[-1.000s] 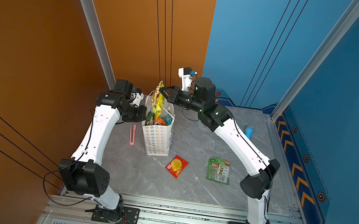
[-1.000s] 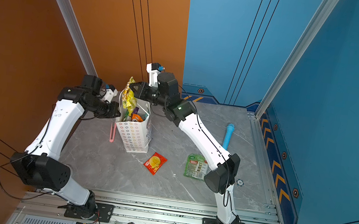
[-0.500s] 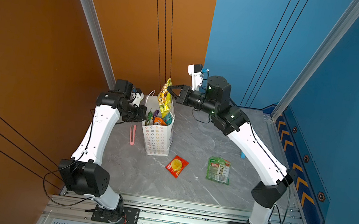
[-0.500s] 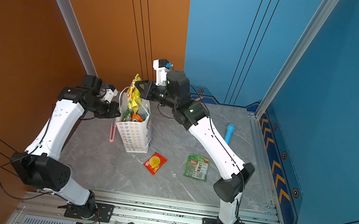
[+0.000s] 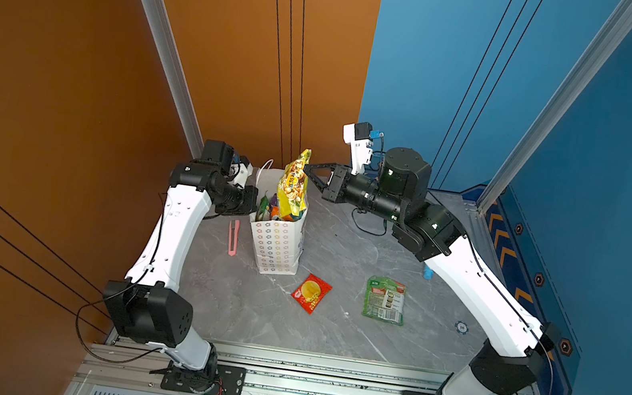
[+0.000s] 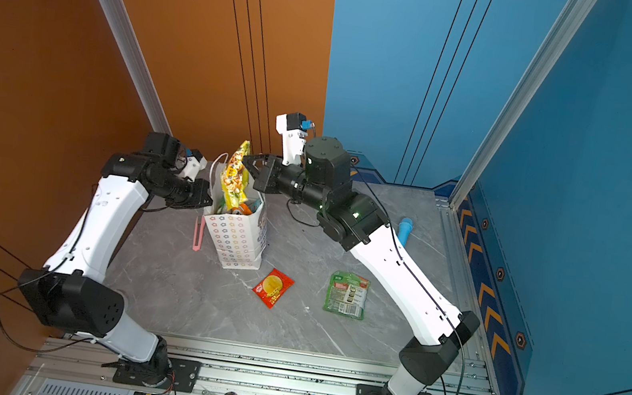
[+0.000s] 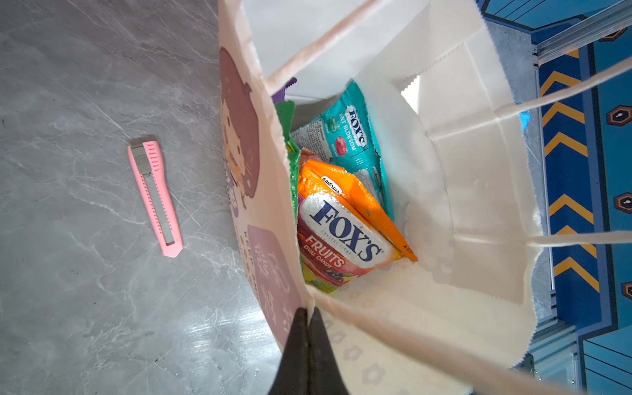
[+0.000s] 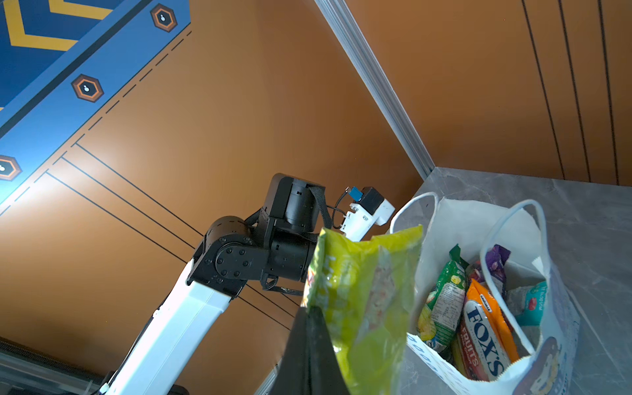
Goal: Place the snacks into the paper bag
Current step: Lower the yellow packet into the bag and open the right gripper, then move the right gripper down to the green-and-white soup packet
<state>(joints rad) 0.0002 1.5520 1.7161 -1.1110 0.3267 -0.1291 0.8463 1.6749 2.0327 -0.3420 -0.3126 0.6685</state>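
My left gripper (image 7: 307, 313) is closed on the rim of the paper bag (image 5: 276, 245), so that the mouth is open and the bag stands. My right gripper (image 8: 309, 311) pinches the yellow packet (image 5: 293, 187) by its top edge. It hangs upright, lower end at the mouth. The red packet (image 5: 311, 293) and green packet (image 5: 384, 299) lie outside, near the bag.

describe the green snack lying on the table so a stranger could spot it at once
Find the white paper bag standing on the grey table. Two packets lie flat right of it in both top views; the green packet is the one farther from the bag. It is bigger than the red packet beside it and carries a pale label panel.
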